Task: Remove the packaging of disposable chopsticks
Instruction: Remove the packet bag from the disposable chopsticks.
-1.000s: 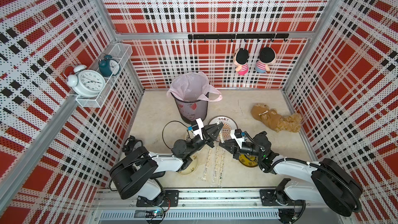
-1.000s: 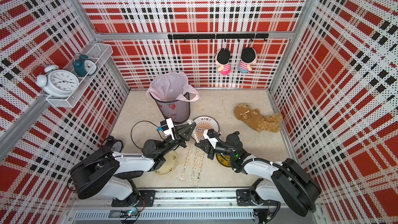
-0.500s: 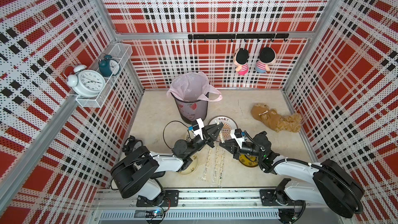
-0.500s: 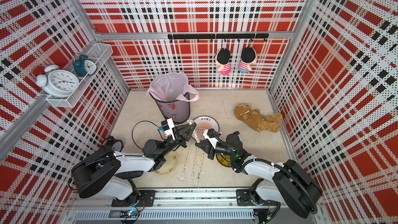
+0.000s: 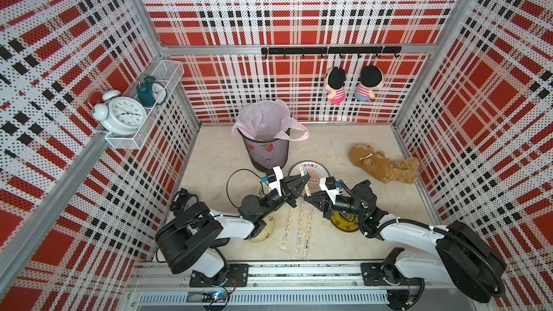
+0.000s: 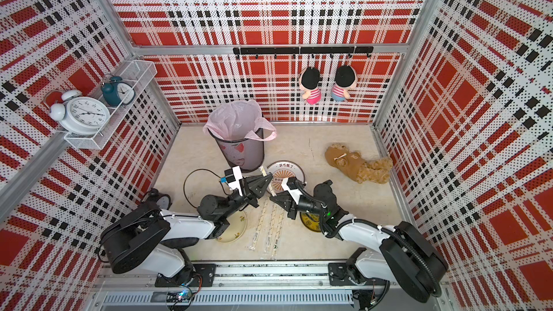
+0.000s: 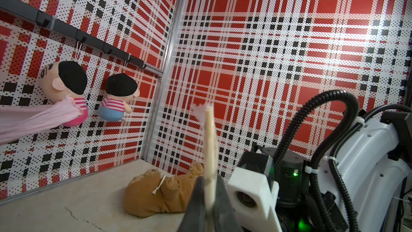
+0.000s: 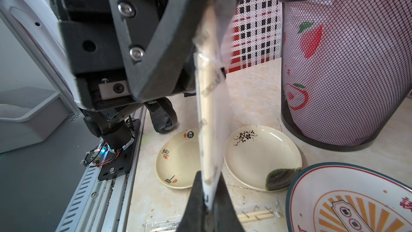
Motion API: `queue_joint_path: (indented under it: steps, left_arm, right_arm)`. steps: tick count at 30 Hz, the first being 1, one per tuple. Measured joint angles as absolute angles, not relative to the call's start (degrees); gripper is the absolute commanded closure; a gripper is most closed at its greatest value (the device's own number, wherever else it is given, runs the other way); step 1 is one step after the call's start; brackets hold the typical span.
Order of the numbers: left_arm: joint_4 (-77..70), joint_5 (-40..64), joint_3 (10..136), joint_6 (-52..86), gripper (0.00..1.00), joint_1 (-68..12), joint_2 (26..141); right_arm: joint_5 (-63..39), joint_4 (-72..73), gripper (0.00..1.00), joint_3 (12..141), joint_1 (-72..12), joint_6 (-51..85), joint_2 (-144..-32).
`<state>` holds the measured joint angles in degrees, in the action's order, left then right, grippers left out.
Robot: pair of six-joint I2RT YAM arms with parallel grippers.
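Note:
A pair of disposable chopsticks [image 7: 209, 148] hangs in the air between my two grippers over the middle of the table. My left gripper [image 7: 209, 189] is shut on the pale sticks, and a scrap of torn film [image 7: 199, 110] clings at their free tip. The packaging [image 8: 211, 108], a clear printed sleeve, still covers the lower length. My right gripper [image 8: 208, 191] is shut on the sleeve's bottom end. In both top views the left gripper [image 5: 302, 183] and the right gripper [image 5: 307, 197] are a short way apart. More wrapped pairs [image 5: 301, 225] [image 6: 273, 225] lie on the table below.
A mesh bin with a pink liner [image 5: 266, 145] stands just behind the grippers. A patterned plate [image 5: 314, 169], a yellow plate [image 5: 345, 225] and cream plates [image 8: 263, 159] [image 8: 178, 159] lie around them. A brown plush [image 5: 380, 166] lies at the right, and a black cable loop [image 5: 232, 181] at the left.

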<state>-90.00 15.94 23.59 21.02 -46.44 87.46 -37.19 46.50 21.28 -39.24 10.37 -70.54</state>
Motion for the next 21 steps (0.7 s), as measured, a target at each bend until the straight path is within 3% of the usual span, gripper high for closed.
queue_joint_path:
  steps: [4,16,21]
  left_arm:
    - [-90.0,16.2,24.4,21.3,0.88,-46.3,88.6]
    - [-89.9,19.9,23.4,21.0,0.90,-46.5,89.5]
    - [-88.5,20.9,23.2,20.6,0.83,-46.2,88.6]
  right_arm:
    - [-36.8,45.4,1.00,21.7,-39.2,10.3,-70.5]
    - [-35.9,45.2,1.00,23.3,-39.2,9.8,-67.8]
    - [-35.7,47.1,1.00,23.2,-39.2,9.9,-68.0]
